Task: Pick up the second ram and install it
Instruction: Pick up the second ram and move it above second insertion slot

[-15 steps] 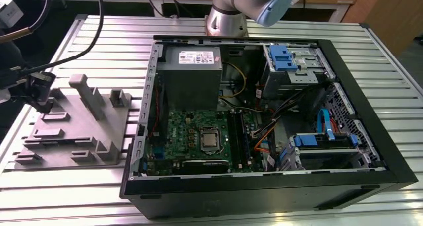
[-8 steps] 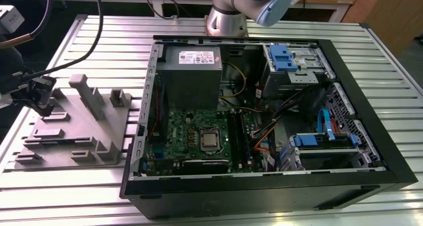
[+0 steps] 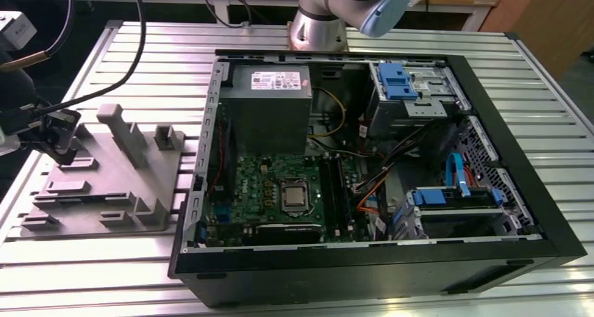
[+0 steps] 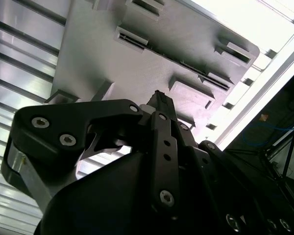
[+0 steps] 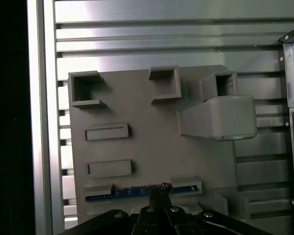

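You are working over a slatted metal table (image 3: 93, 275). Closest in the exterior view lies the open computer case (image 3: 371, 261), side panel off. Inside it the green motherboard (image 3: 250, 185) sits toward the near end and the grey power supply (image 3: 269, 80) lies beyond it.

On the exterior view's left, just beside the case, a grey holding fixture (image 3: 111, 192) rests flat on the slats, and your gripper (image 3: 63, 150) is over its outer side. In the first wrist view the second ram (image 5: 130, 191) stands on edge in a long slot of that fixture (image 5: 152, 142), a thin blue strip running along the slot. The gripper (image 5: 159, 188) has its tips in the air well above the fixture, not touching the strip. The fingers look drawn together into one narrow point, and the strip is not pinched between them. In the second wrist view the gripper (image 4: 159, 95) points at the fixture (image 4: 186, 44), with its tip well above the grey surface.

At the far edge of the table, behind the case, stands the arm's base (image 3: 320, 28).
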`<action>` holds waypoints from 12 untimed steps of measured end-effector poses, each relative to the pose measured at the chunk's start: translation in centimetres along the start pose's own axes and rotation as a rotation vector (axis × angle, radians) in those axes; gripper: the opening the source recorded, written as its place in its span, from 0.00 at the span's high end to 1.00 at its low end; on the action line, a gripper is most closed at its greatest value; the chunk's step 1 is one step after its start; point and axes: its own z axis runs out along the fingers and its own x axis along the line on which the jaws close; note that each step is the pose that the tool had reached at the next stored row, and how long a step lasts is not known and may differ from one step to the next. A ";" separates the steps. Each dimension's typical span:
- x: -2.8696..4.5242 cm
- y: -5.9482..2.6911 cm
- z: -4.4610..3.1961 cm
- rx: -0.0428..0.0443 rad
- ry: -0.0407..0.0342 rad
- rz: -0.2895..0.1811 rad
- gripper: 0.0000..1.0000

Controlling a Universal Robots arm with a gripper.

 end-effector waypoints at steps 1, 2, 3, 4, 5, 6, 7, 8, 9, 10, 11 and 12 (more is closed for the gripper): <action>0.00 0.00 0.00 0.0000 0.0000 0.000 0.90; 0.00 0.00 0.00 0.0000 0.0000 0.000 0.90; 0.00 0.00 0.00 0.0000 0.0000 0.000 0.90; 0.00 0.00 0.00 0.0000 0.0000 0.000 0.90; 0.00 0.00 0.01 0.0000 0.0000 0.000 0.90; 0.00 0.00 0.01 0.0000 0.0000 0.000 0.90; 0.00 0.00 0.01 0.0000 0.0000 0.000 0.90; 0.00 0.00 0.01 0.0000 0.0000 0.000 0.90; 0.00 0.00 0.01 0.0000 0.0000 0.000 0.90; 0.00 0.00 0.01 0.0000 0.0001 0.000 0.90; 0.00 0.00 0.03 0.0001 0.0000 -0.001 0.90; 0.00 0.00 0.04 0.0003 0.0001 -0.004 0.90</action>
